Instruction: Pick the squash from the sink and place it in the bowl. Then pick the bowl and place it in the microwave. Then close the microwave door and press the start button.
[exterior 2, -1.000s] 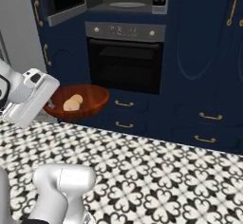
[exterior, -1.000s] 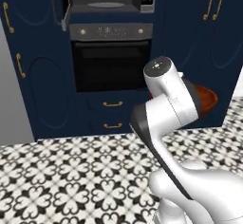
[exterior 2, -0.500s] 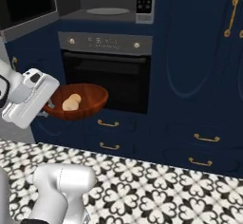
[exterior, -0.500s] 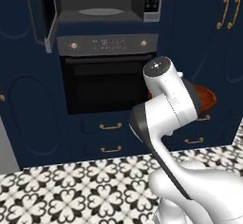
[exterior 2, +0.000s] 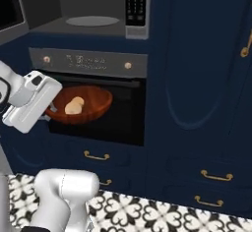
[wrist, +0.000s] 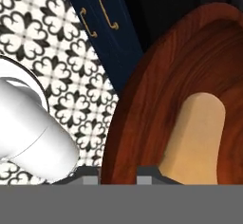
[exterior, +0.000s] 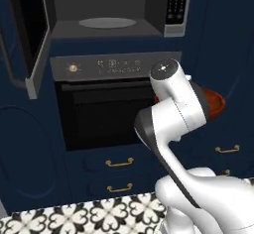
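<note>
Closest to me, the gripper (wrist: 118, 171) has the bowl (exterior 2: 78, 104) by its near rim, one fingertip on either side of the wall, so the claw is narrowed onto that edge. The bowl hangs in the air in front of the oven (exterior 2: 98, 101), carried by nothing but that pinch, roughly level so far as I can make out from the right base view. The squash (exterior 2: 74, 105) lies loose on the bowl's inner floor, near the held side.

I'd judge the bowl stiff, glossy and likely slick, and a one-sided rim grip lets it sag or twist; the squash is light and could roll if it tips.

Farther back and higher, the microwave (exterior: 106, 10) stands open, its glass turntable (exterior: 106, 23) bare, and the microwave door (exterior: 34, 39) swung out to the left.
</note>
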